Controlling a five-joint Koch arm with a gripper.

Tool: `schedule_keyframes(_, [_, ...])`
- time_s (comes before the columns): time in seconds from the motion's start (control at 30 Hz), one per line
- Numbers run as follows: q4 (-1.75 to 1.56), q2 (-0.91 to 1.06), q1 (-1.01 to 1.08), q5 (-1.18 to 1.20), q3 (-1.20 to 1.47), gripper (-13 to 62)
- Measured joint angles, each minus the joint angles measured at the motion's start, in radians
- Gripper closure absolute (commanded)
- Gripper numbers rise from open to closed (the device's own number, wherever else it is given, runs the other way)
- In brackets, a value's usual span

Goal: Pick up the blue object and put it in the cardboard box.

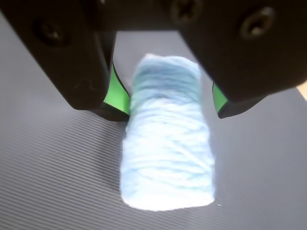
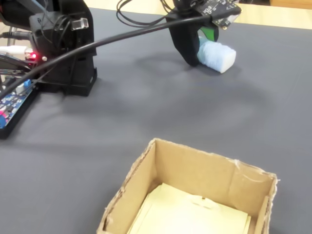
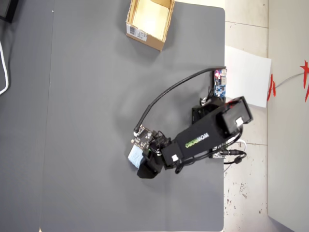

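Note:
The blue object is a pale blue, soft wound block lying on the dark grey mat. In the wrist view its far end sits between my gripper's two black jaws with green pads. A strip of mat shows beside the right pad; the left pad is very close to the block. The gripper is open. In the fixed view the gripper stands at the table's far side over the blue object. The cardboard box is open-topped at the near edge, far from the gripper. The overhead view shows the box at the top and the blue object lower down.
The arm's black base stands at the left with a blue circuit board beside it. A black cable arcs from base to gripper. A white sheet lies off the mat's right edge in the overhead view.

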Motion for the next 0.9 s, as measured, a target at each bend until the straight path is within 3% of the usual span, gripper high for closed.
schedule_keyframes(0.2, [-0.032,-0.014,0.000,-0.049,-0.002,38.0])
schedule_keyframes(0.5, [-0.109,0.041,0.017,-0.158,0.028,38.0])
schedule_keyframes(0.9, [-0.307,0.425,0.190,-0.350,0.311,38.0])
